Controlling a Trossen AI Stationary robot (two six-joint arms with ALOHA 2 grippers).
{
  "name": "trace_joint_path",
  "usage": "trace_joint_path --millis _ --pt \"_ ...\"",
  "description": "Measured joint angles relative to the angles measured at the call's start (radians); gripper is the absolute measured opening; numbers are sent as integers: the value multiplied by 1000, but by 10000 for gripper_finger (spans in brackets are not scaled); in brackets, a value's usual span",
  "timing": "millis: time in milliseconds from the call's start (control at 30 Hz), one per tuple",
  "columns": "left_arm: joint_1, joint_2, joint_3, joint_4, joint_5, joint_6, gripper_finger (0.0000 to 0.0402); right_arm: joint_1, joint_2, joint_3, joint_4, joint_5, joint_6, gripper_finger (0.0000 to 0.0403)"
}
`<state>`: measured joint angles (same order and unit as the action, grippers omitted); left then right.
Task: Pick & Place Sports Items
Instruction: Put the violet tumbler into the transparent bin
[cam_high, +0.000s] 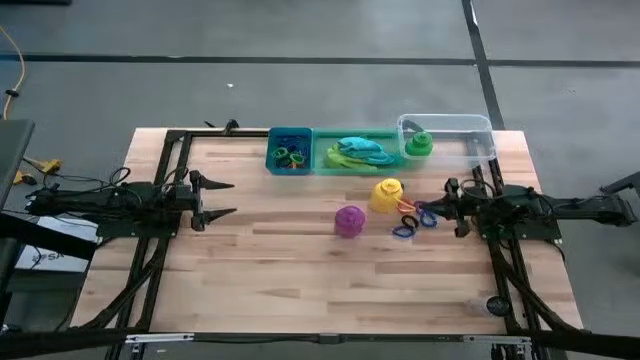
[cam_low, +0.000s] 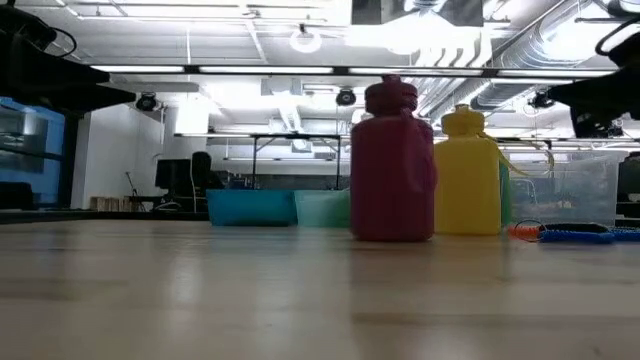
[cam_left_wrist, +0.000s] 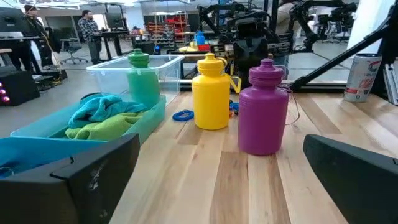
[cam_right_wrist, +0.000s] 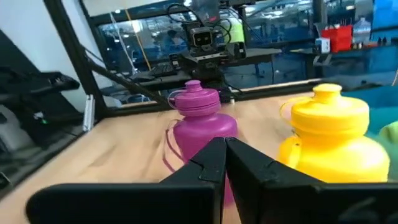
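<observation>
Left hand (cam_high: 228, 198) gapes wide near the tabletop's left edge; right hand (cam_high: 452, 207) pinched closed. Best approach: straddle the small purple plastic bottle (cam_high: 349, 221) squarely, mid-body.

Rings in the blue bin (cam_high: 289, 153): mostly green. Green bottle (cam_low: 505, 195): plainly visible from above.
</observation>
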<state>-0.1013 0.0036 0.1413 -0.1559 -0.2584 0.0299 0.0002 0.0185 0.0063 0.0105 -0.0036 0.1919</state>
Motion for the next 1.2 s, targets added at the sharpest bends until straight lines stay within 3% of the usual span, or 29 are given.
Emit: trace_joint_path --millis 300,567,933,1200 --pt "0 0 0 0 0 0 368 0 0 0 89 33 77 16" --pt "0 0 0 0 0 0 368 1 44 66 92 88 77 118" --pt "0 0 0 0 0 0 368 7 384 309 88 103 74 277" --pt "0 0 0 0 0 0 368 131 654 472 90 136 -40 366"
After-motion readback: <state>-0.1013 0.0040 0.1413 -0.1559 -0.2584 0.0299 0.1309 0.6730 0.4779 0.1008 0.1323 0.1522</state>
